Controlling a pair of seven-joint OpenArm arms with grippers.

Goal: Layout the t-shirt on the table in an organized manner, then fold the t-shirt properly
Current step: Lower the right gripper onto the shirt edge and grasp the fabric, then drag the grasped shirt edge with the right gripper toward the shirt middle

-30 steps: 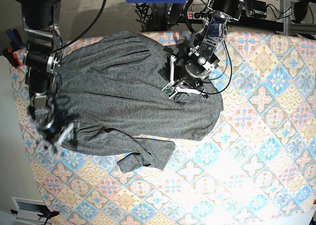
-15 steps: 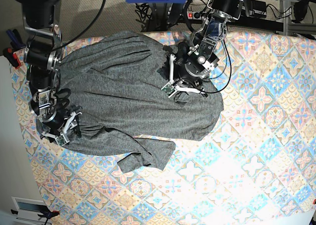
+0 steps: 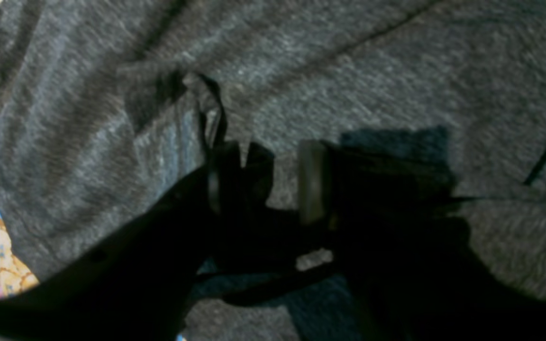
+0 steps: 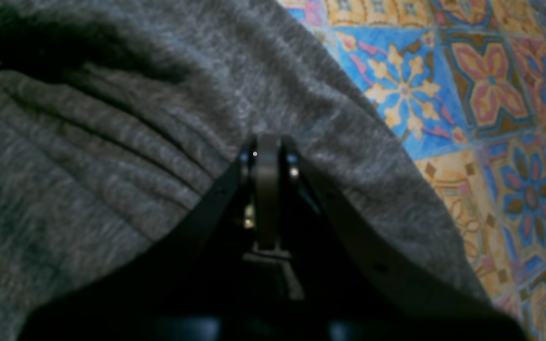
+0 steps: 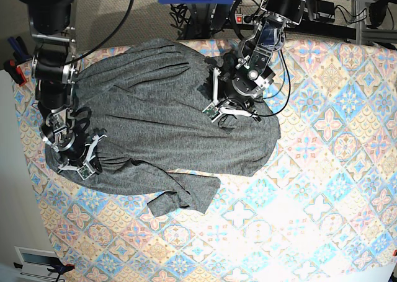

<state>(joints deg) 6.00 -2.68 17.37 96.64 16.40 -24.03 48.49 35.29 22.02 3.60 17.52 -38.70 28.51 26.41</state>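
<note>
The t-shirt sprawls across the upper left of the desk, long axis left-to-right, pinched at lower left by the closed right end effector and at upper centre, apparently, by the part-open left end effector.

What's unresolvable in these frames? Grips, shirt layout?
- Left wrist view: left gripper fingers dark and blurred; whether they pinch the t-shirt can't be told.
- Right wrist view: right gripper shut, but any fabric between its tips isn't visible.
- Base view: collar hidden under the left arm; table cut off by the frame's bottom edge.
</note>
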